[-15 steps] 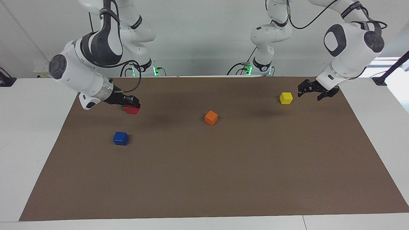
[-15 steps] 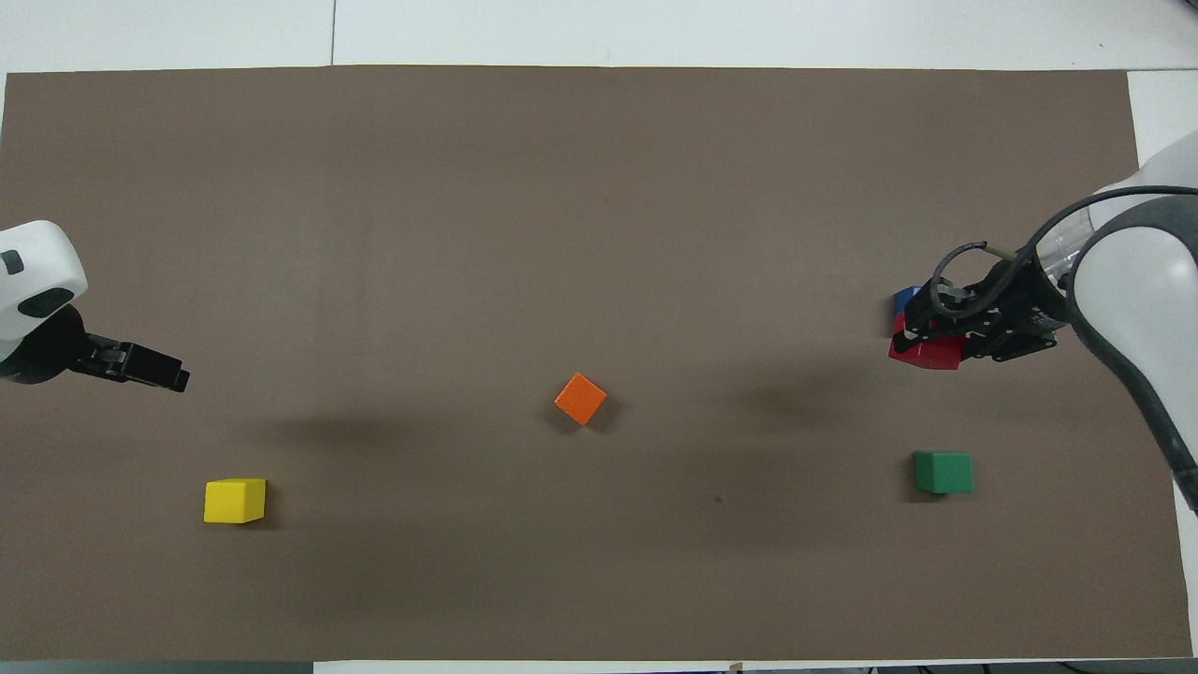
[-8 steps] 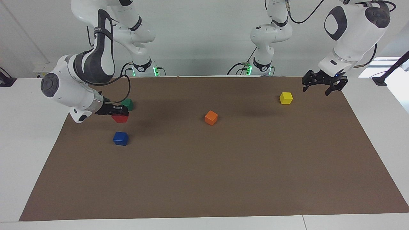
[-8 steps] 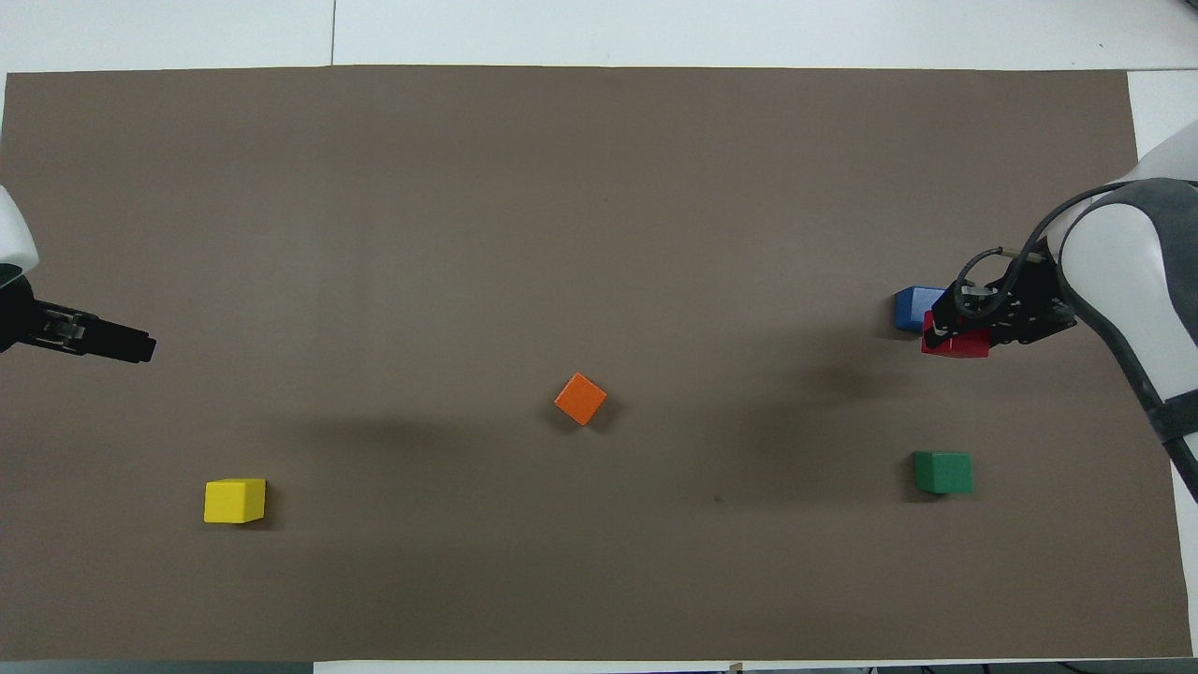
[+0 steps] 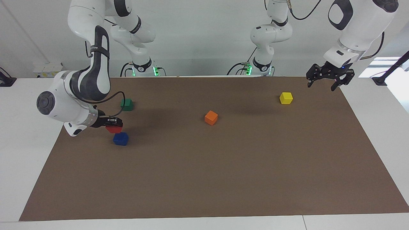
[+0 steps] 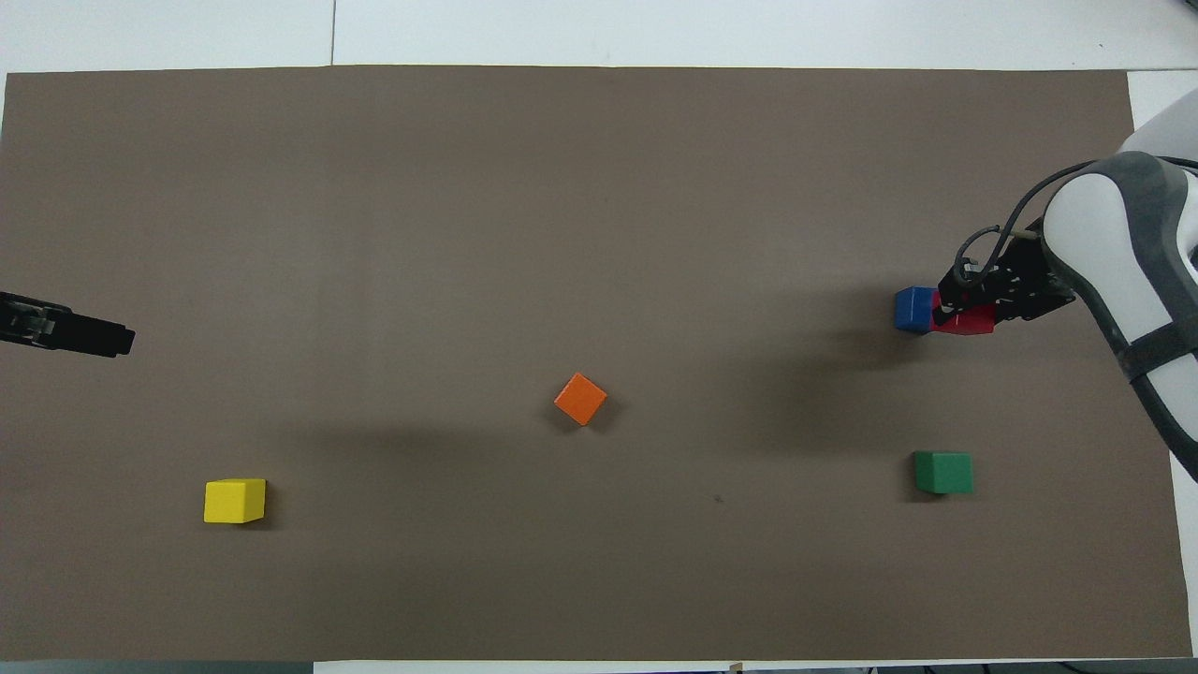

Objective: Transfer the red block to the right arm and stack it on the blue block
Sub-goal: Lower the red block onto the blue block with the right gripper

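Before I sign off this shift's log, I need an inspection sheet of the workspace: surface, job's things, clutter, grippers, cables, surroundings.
Surface: brown mat on a white table.
Job's things: red block in the air, beside the blue block, not on it.
Clutter: orange block, yellow block, green block.
Grippers: right gripper shut on red block; left gripper open, raised well away from the yellow block.
Cables: black cable at the right wrist.
Surroundings: white wall.

The right gripper [image 5: 115, 123], clamped on the red block [image 5: 114, 129], has travelled away from the green block [image 5: 127, 104] and now hangs just beside the blue block [image 5: 120, 139]. The left gripper [image 5: 329, 76], fingers spread, has risen and withdrawn from the yellow block [image 5: 286, 98] toward the worktop edge.
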Controlling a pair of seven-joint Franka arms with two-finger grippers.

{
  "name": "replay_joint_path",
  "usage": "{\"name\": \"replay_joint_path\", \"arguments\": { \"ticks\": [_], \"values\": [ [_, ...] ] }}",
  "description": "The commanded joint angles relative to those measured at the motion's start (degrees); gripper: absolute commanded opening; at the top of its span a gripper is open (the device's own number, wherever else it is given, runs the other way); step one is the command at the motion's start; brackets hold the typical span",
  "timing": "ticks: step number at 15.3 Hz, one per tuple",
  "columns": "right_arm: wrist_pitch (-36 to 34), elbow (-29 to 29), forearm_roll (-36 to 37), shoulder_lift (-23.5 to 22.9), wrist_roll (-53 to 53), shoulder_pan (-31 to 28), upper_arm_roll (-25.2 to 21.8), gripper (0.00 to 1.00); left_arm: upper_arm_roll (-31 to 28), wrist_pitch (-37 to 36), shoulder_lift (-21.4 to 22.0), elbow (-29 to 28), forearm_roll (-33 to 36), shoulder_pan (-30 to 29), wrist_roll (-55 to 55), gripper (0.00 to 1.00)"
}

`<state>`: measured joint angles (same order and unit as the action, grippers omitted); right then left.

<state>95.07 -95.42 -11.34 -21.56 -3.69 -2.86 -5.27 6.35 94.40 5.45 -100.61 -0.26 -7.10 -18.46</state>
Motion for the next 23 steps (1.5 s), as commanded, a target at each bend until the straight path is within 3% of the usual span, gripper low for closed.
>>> {"name": "replay_joint_path", "arguments": {
  "ticks": [1, 6, 10, 20, 23],
  "values": [
    [-1.2, 2.08, 1.14, -1.55, 2.36, -0.39, 0.52, 0.0, -0.11, -1.14, 0.53, -0.03, 0.96, 0.07, 0.18, 1.0],
    [-1.55, 2.08, 1.14, -2.69, 7.91, 0.05, 0.52, 0.0, -0.29, -6.24, 0.0, 1.82, 0.44, -0.2, 0.18, 1.0],
    [0.11, 2.08, 4.12, -3.66, 7.82, 0.14, 0.61, 0.0, -0.99, -6.77, -1.23, 4.8, -5.71, -2.56, 0.79, 1.0],
    [0.47, 4.28, 5.19, -4.8, 6.94, 2.59, 1.31, 0.0, -0.2, -6.07, -2.46, 6.48, -3.69, -0.99, 1.15, 1.0],
    [0.91, 6.03, 5.27, -6.03, 6.94, 2.77, 1.31, 0.0, -1.69, -5.89, -2.46, 6.39, -3.17, 2.0, 3.17, 1.0]
  ]
}}
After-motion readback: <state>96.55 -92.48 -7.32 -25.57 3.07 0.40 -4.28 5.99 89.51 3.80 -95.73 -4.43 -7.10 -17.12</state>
